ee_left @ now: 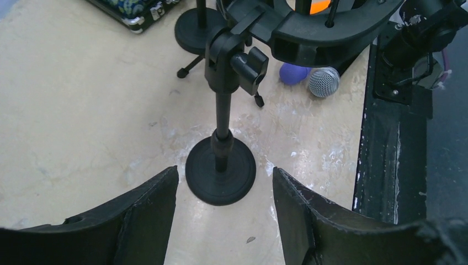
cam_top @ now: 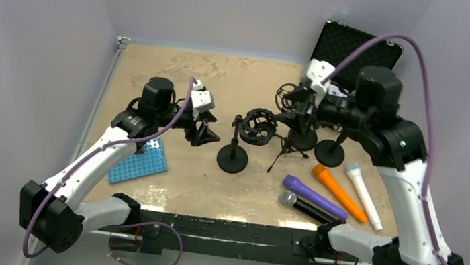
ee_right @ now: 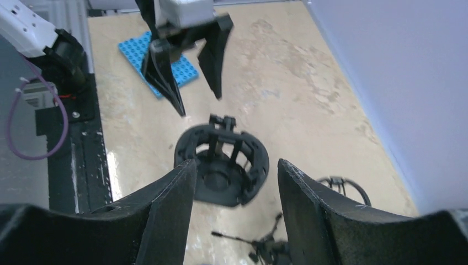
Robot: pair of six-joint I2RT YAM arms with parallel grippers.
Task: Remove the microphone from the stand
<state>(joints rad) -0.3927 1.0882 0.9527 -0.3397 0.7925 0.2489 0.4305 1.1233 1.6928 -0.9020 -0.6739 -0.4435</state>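
A black stand (cam_top: 232, 157) with a round base carries a ring-shaped shock mount (cam_top: 257, 126) at mid-table; the ring (ee_right: 223, 163) looks empty from above. Several microphones lie on the table at the near right: purple (cam_top: 314, 196), black with a silver head (cam_top: 304, 206), orange (cam_top: 338, 192) and white (cam_top: 363, 194). My left gripper (cam_top: 202, 137) hangs open just left of the stand, its pole (ee_left: 222, 118) ahead of the gap between the jaws (ee_left: 225, 169). My right gripper (cam_top: 296, 106) hovers open to the right of and above the mount, nothing between its jaws (ee_right: 236, 162).
Two more round-based stands (cam_top: 330, 153) and a small tripod (cam_top: 284, 153) crowd the space under the right arm. An open black case (cam_top: 358, 47) stands at the back right. A blue studded plate (cam_top: 141, 162) lies near the left arm. A black rail (cam_top: 220, 229) runs along the near edge.
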